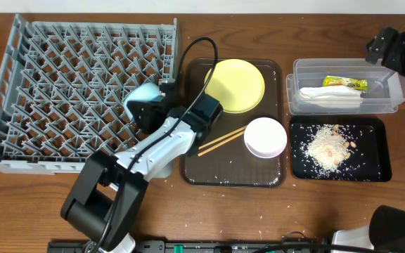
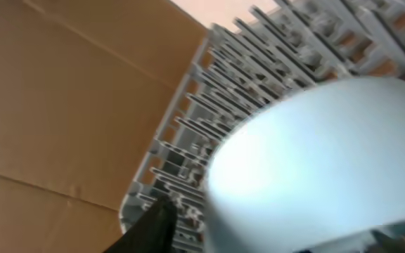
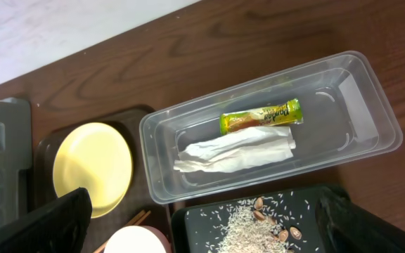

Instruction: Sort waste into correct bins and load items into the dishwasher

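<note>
My left gripper [image 1: 148,105] is opening on the light-blue bowl [image 1: 142,93] over the right part of the grey dish rack [image 1: 55,84]. The bowl [image 2: 315,161] fills the left wrist view in front of the rack [image 2: 259,77]. The yellow plate [image 1: 235,86], the chopsticks [image 1: 220,140] and the white bowl [image 1: 265,137] lie on the brown serving tray [image 1: 206,172]. The clear tub [image 1: 392,91] holds the wrapper [image 3: 261,116] and the napkin [image 3: 234,153]. The black tray [image 1: 375,165] holds rice crumbs [image 1: 328,146]. My right gripper [image 3: 206,232] is open and empty above the tub. No separate small cup shows.
Loose rice grains lie scattered in the black tray. The rack's lattice wall [image 1: 171,49] stands right next to the serving tray. A black cable [image 1: 188,53] loops from the left arm over the tray's left edge.
</note>
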Controlling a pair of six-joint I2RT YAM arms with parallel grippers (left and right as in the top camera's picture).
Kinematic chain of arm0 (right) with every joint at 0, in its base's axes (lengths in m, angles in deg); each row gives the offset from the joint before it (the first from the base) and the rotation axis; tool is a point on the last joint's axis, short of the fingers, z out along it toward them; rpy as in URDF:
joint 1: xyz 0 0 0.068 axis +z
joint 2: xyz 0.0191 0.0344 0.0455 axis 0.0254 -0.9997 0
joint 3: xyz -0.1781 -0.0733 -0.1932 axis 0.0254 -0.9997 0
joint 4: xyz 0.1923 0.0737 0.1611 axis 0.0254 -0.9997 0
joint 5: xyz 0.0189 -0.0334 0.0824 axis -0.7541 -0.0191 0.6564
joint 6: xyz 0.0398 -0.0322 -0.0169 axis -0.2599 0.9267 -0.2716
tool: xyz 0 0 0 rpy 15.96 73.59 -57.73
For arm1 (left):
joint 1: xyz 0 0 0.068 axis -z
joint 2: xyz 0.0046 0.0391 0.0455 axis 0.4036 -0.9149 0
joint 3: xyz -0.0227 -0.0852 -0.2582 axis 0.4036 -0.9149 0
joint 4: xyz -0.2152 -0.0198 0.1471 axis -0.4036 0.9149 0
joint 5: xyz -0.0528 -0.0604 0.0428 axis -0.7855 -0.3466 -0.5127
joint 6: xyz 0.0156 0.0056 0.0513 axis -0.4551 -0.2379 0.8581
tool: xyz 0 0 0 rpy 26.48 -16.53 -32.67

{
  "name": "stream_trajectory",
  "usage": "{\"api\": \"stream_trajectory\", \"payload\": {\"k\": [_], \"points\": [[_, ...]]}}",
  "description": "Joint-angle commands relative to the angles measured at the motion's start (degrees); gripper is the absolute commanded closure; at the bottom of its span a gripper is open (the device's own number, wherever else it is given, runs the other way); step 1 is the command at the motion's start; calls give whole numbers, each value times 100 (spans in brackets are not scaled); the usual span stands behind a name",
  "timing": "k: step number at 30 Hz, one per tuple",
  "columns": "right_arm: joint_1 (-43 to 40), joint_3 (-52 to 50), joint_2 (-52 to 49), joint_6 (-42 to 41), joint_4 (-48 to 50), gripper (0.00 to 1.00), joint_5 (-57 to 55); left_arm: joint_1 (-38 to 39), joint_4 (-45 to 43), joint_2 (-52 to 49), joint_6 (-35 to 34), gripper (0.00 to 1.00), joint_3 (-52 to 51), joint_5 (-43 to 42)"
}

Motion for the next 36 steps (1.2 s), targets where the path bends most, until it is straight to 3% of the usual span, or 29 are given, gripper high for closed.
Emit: {"api": "stream_trajectory", "payload": {"k": [1,10,17,23,31,36], "points": [[-59,35,-15,-63,-11,1,11,33,11,28,-50,64,-17,-994],[-59,35,-15,-63,-11,1,11,31,9,669,389,43,400,-3283],[-59,33,-15,-63,-11,1,11,31,-162,1458,468,35,876,-5578],[-59,33,-15,-63,-11,1,11,35,-658,1620,-501,34,872,-7217],[-59,35,-17,-63,-11,1,11,472,-1344,597,-782,35,870,-8074],[-59,35,-15,-63,-11,1,11,713,-1965,-72,-1023,35,870,-8131]]}}
